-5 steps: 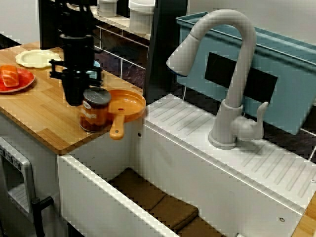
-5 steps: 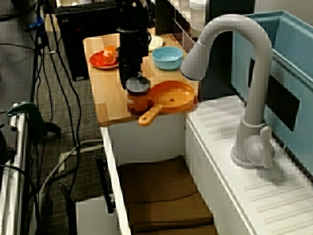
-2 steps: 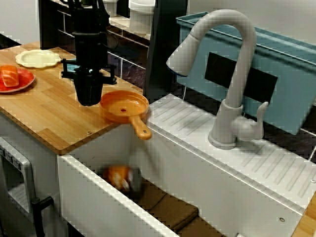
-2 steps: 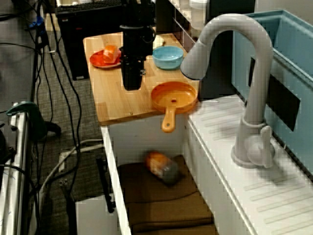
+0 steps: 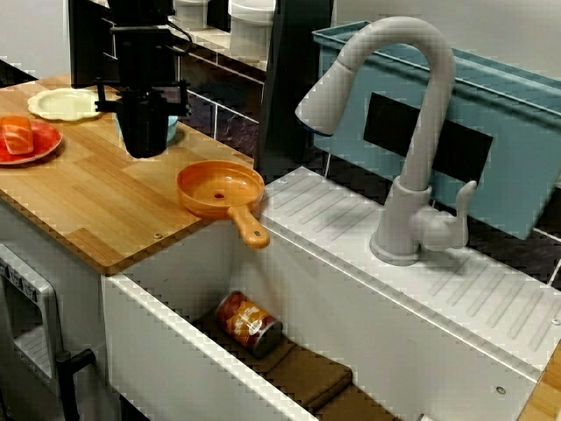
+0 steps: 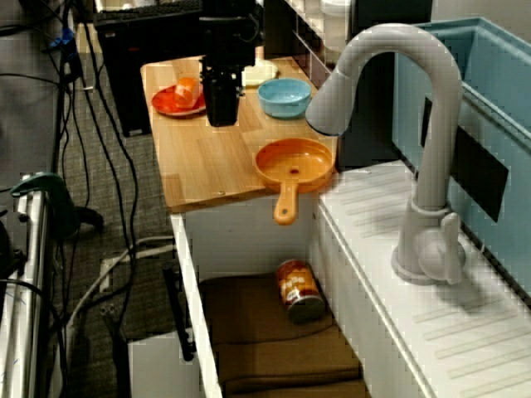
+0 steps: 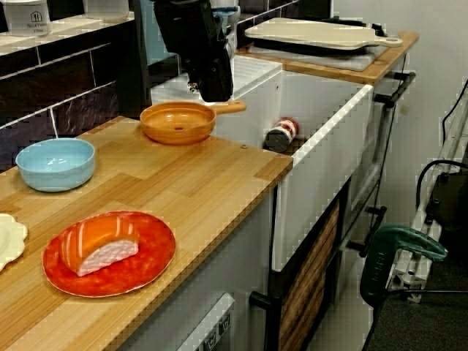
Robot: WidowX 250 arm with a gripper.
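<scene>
Above the wooden counter [image 5: 79,197], gripper [image 5: 145,151], jaw gap unclear, near shallow round orange pan [image 5: 219,189]

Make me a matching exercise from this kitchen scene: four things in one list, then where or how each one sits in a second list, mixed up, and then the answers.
Things
1. can
2. orange pan
3. blue bowl
4. red plate

Places and states
A. carries a piece of salmon
B. lies on its side down in the sink
C. stands empty near the tiled wall
D. sits at the end of the counter, handle poking out over the sink

Pairs: 1-B, 2-D, 3-C, 4-A
</scene>
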